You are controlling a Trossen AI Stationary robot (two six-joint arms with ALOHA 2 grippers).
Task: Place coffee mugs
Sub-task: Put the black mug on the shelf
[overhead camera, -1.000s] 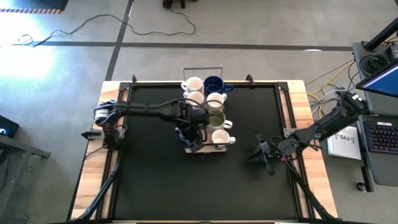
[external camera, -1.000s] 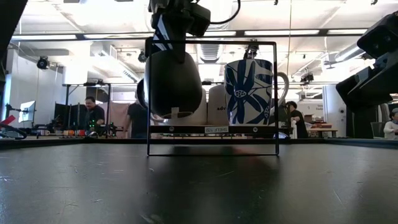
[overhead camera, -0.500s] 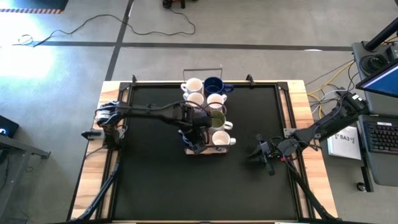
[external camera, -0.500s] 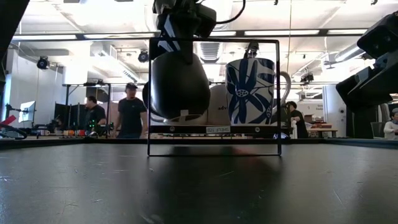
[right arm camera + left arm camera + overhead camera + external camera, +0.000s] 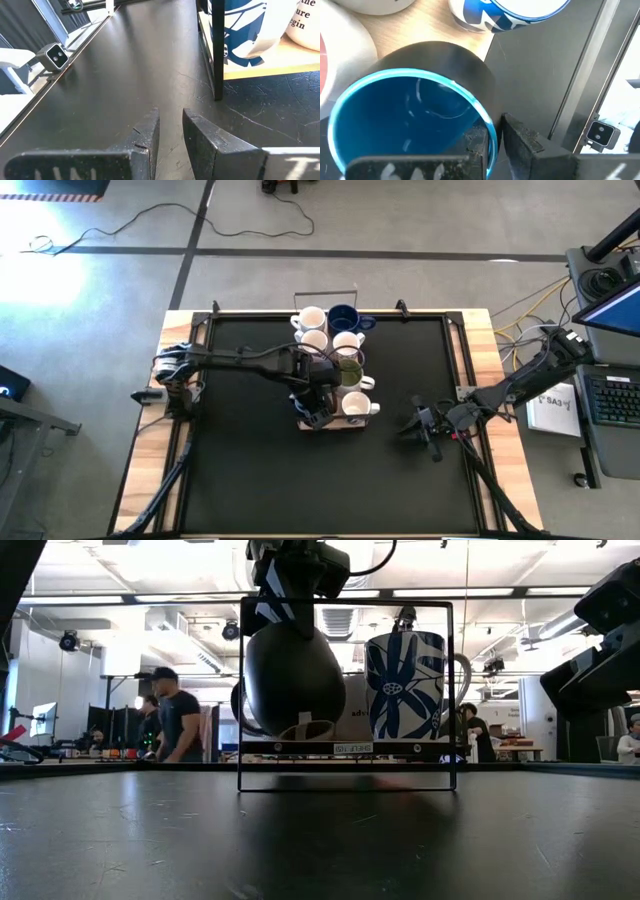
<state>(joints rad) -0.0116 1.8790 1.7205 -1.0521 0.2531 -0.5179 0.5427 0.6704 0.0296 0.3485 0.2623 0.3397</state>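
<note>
A wire-framed wooden rack (image 5: 325, 293) stands mid-table with several mugs on it: white ones (image 5: 310, 317), a dark blue one (image 5: 345, 316), an olive green one (image 5: 347, 370) and a blue-flowered white one (image 5: 405, 685). My left gripper (image 5: 316, 406) is over the rack's near left corner, shut on a dark mug with a blue inside (image 5: 292, 680). My right gripper (image 5: 425, 424) waits low over the mat to the rack's right, its fingers a narrow gap apart (image 5: 170, 135). My left gripper holds the dark mug by its rim (image 5: 487, 131), one finger inside the cup (image 5: 476, 145) and one outside the wall (image 5: 520, 145). It comes from above. The mug hangs tilted below the fingers, inside the rack frame, its bottom just above the wooden base (image 5: 430, 30).
The rack's thin black frame posts (image 5: 241, 690) stand close beside the held mug. A white mug with a reddish inside (image 5: 335, 60) and the blue-flowered mug (image 5: 505, 12) sit right by it. Black mat (image 5: 240, 470) lies open to the rack's left, right and near sides. People move in the room behind.
My left gripper has carried the dark mug a little toward the table's right and near edge, farther inside the rack frame, still shut on its rim. The mug stays tilted and hanging.
</note>
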